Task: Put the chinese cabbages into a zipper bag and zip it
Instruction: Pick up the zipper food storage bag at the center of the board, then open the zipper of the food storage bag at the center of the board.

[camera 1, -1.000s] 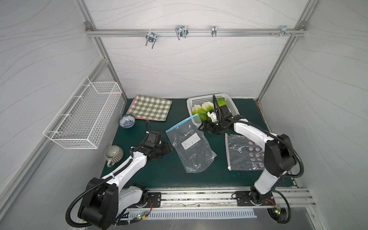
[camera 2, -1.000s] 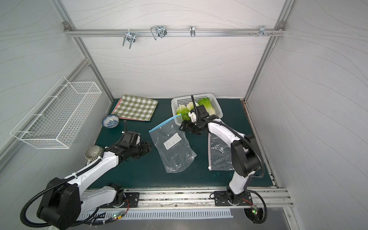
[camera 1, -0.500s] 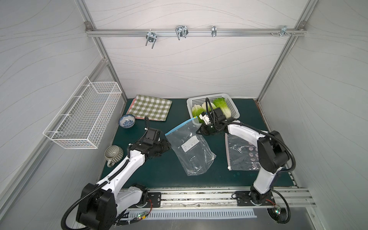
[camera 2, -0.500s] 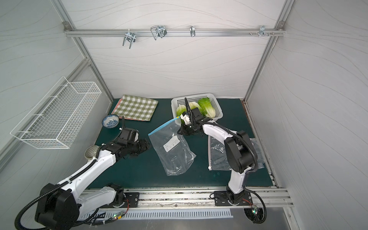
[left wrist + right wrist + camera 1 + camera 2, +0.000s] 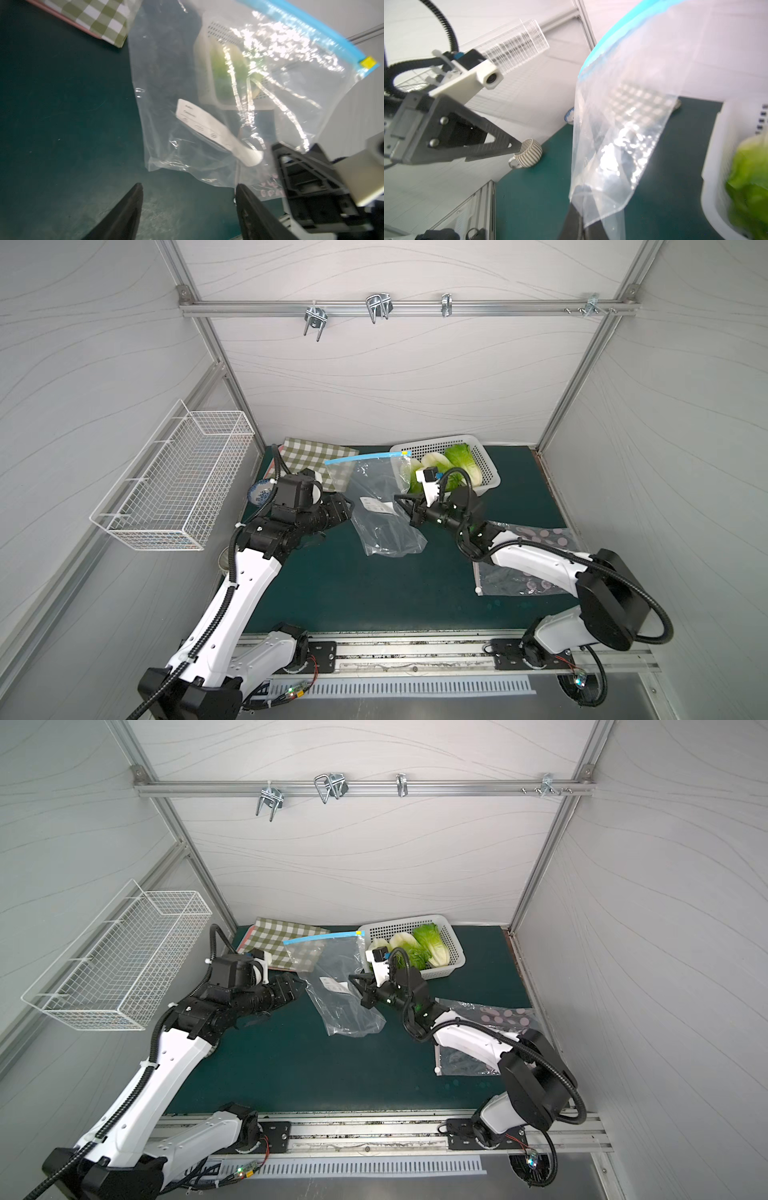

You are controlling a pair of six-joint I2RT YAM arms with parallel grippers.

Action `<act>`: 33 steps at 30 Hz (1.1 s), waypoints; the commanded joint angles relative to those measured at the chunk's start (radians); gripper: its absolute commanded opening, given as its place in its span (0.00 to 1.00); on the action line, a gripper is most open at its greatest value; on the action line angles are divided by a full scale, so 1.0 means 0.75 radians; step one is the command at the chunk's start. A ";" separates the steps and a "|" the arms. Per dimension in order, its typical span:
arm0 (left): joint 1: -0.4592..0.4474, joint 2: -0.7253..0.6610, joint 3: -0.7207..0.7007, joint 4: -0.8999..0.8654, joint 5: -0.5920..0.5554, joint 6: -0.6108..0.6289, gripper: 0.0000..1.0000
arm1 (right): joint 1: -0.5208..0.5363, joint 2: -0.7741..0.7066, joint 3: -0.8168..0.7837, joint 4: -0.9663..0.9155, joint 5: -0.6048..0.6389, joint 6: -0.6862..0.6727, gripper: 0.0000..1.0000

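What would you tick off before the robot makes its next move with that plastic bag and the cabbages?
1. Right fingers clamped on the zipper bag: ok.
2. Left fingers open beside the bag's other edge, holding nothing: ok.
3. Bag mouth open: cannot tell. The blue zip strip shows as one line, with the yellow slider at its end.
4. Chinese cabbages lying in the white basket, none bagged: ok.
5. Bag clear of the basket's corner: cannot tell.
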 commanded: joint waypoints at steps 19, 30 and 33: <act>0.261 0.206 0.244 0.268 0.606 -0.337 0.90 | 0.240 0.228 -0.220 0.825 0.382 -0.577 0.00; 0.263 0.298 0.304 0.225 0.577 -0.300 0.87 | 0.283 0.253 -0.228 0.826 0.454 -0.646 0.00; 0.263 0.329 0.310 0.225 0.574 -0.296 0.86 | 0.293 0.262 -0.230 0.828 0.465 -0.655 0.00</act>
